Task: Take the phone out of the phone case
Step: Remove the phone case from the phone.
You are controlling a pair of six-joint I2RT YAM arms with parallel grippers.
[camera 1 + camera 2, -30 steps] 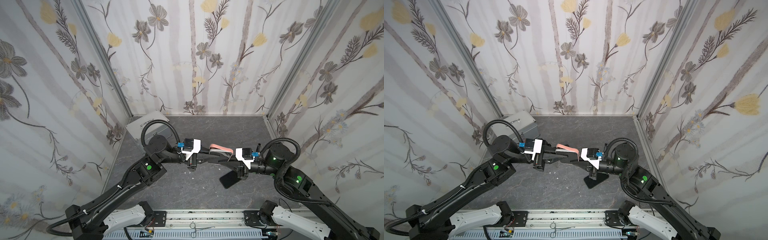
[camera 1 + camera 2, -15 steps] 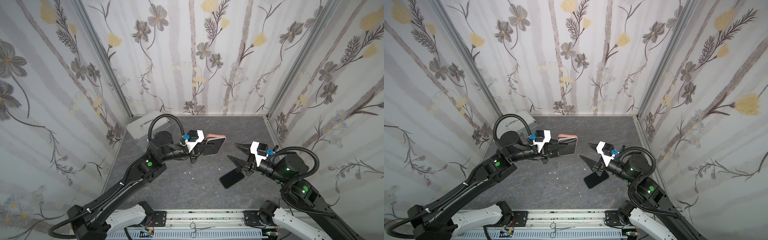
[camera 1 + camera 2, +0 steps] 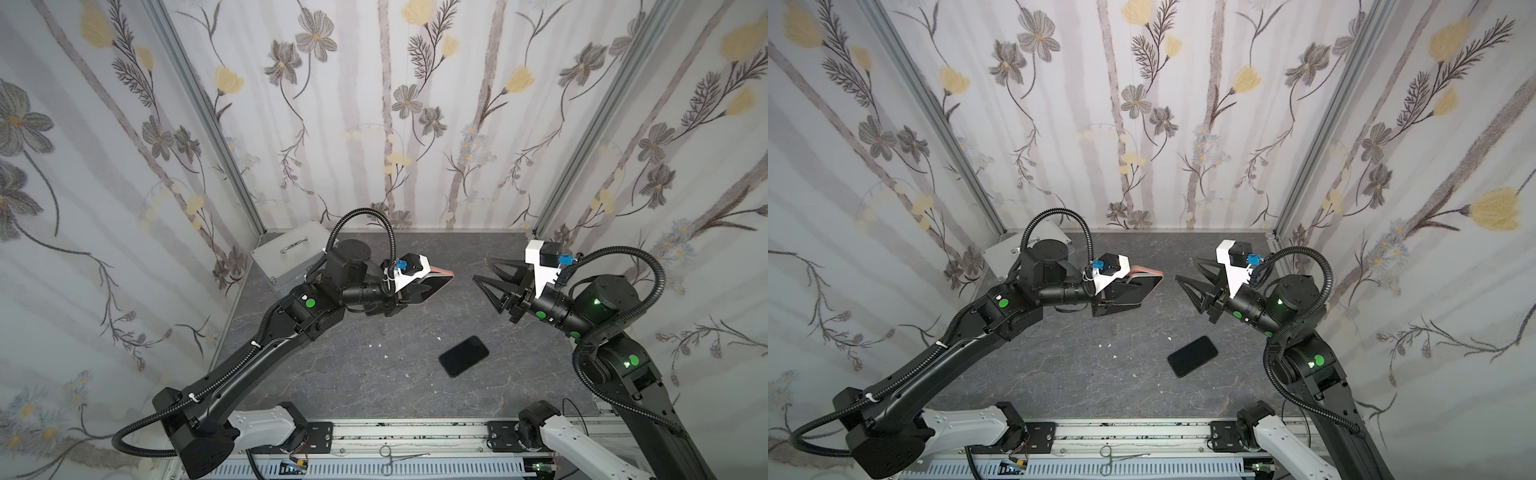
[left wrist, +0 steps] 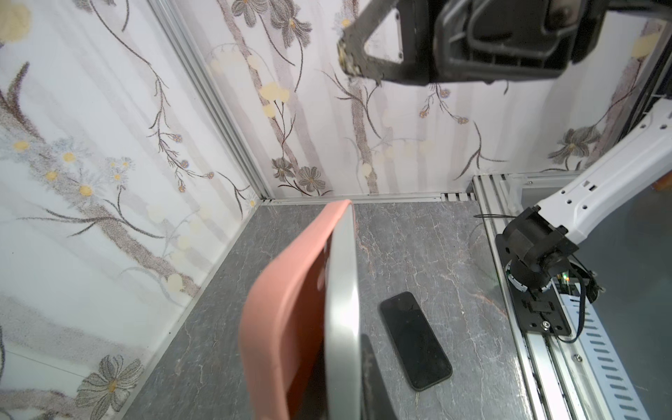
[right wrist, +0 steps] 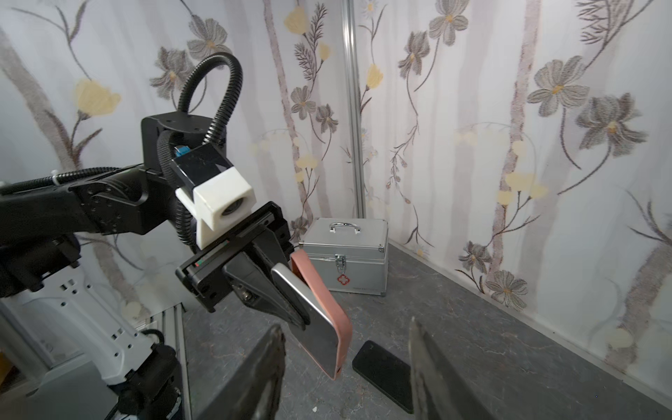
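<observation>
1. Fingers [image 5: 262,289] of the left gripper [image 3: 422,291] are pinched close together on one end of the pink phone case [image 5: 329,305] and the silver-framed phone [image 5: 316,327] that sits in it. They hold both clear of the table [image 3: 353,374].
2. Case and phone jut from those fingers towards the right arm, tilted. In both top views the pink back faces the rear wall and the dark screen faces the camera.
3. In the left wrist view a gap shows nearer the gripper between the phone's silver edge [image 4: 342,291] and the case [image 4: 283,309]. How firmly the phone sits at the far end cannot be told.
4. Fingers [image 5: 254,382] of the right gripper [image 3: 480,268] stand well apart, holding and touching nothing. Their tips point at the free end of the case, with open air between.
5. A black phone [image 3: 464,355] lies flat on the grey table, below the space between the two grippers and nearer the right arm, apart from both.
6. An aluminium first-aid box [image 5: 345,262] stands in the rear left corner of the table, behind the left arm.
</observation>
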